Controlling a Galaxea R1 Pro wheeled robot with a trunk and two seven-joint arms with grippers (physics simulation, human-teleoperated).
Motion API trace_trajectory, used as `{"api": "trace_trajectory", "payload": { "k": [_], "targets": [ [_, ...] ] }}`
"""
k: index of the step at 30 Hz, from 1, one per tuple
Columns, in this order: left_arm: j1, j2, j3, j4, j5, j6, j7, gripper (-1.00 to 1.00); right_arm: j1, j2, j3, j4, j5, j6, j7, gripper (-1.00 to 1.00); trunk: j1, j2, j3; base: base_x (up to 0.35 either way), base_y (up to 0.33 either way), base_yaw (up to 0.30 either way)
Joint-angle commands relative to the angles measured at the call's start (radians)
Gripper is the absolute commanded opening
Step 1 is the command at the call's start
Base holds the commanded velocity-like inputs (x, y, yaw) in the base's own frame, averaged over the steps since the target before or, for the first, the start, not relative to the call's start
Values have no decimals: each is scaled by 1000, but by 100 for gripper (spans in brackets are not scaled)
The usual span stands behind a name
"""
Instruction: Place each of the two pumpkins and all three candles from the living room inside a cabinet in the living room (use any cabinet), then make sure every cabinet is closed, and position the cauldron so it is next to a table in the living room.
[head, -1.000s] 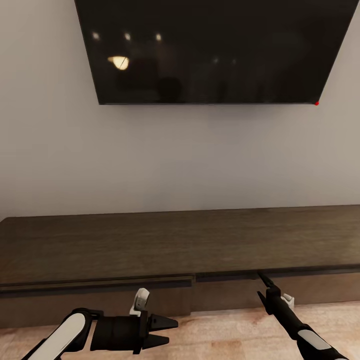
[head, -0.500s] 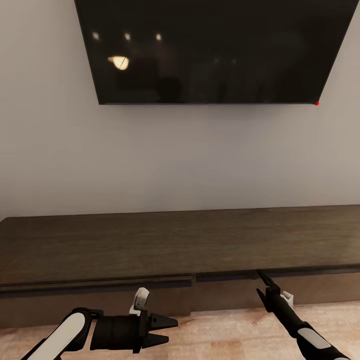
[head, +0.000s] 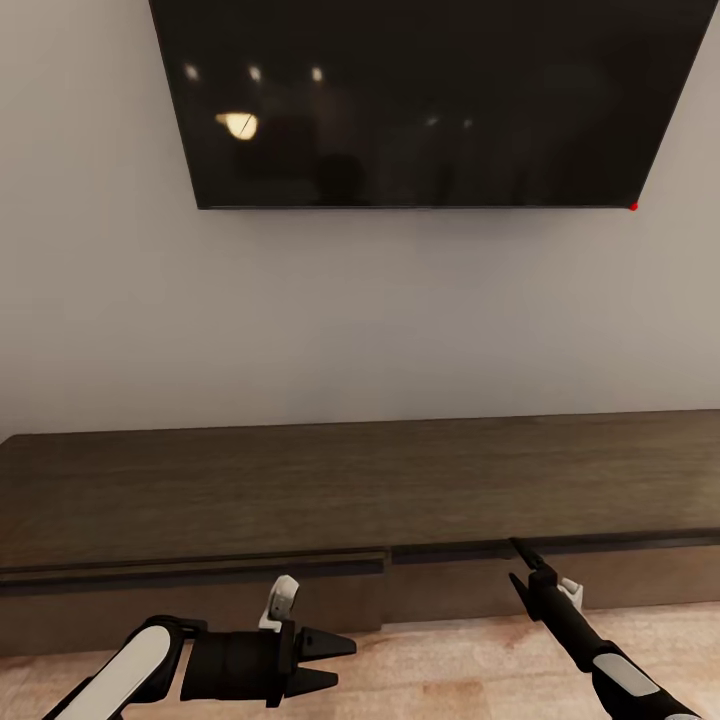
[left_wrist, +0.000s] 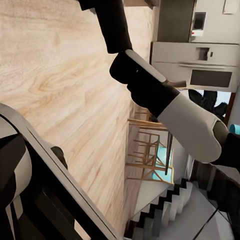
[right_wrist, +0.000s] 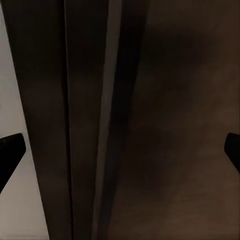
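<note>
The robot faces the cabinet, a long low dark-brown unit against the wall beneath a wall-mounted television; the cabinet spans the head view from 9 o'clock to 3 o'clock, and its left front panel stands slightly proud of the panel to its right, which suggests a drawer or door not fully shut.

The right tool sits at 5 o'clock with its tip at the dark gap under the cabinet top; compared with one second ago it has shifted slightly toward 11 o'clock, closer to that gap; the right wrist view shows the dark edge and front panel close ahead, with both fingertips set wide apart, so the tool is released and grasps nothing.

The left tool hovers at 7 o'clock above the wooden floor, unchanged in position, its two fingers spread and empty.

Judgement: the small advance indicates the right tool is being lined up to hook or press the panel edge; the step in hand appears to be opening or closing the cabinet.
</note>
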Motion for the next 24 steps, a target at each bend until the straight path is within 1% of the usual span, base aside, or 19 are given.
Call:
{"api": "trace_trajectory", "payload": {
  "k": [1,7,24],
  "targets": [
    [-1,1,-1,0,-2,1,-4,100,-1,-1,5,1,-11,8,2,100,0,0,-1,0,0,0],
    [-1,1,-1,0,-2,1,-4,100,-1,-1,5,1,-10,8,2,100,0,0,-1,53,10,0],
    [-1,1,-3,0,-2,1,-3,100,-1,-1,5,2,-10,10,-2,100,0,0,-1,3,0,0]
  ]
}}
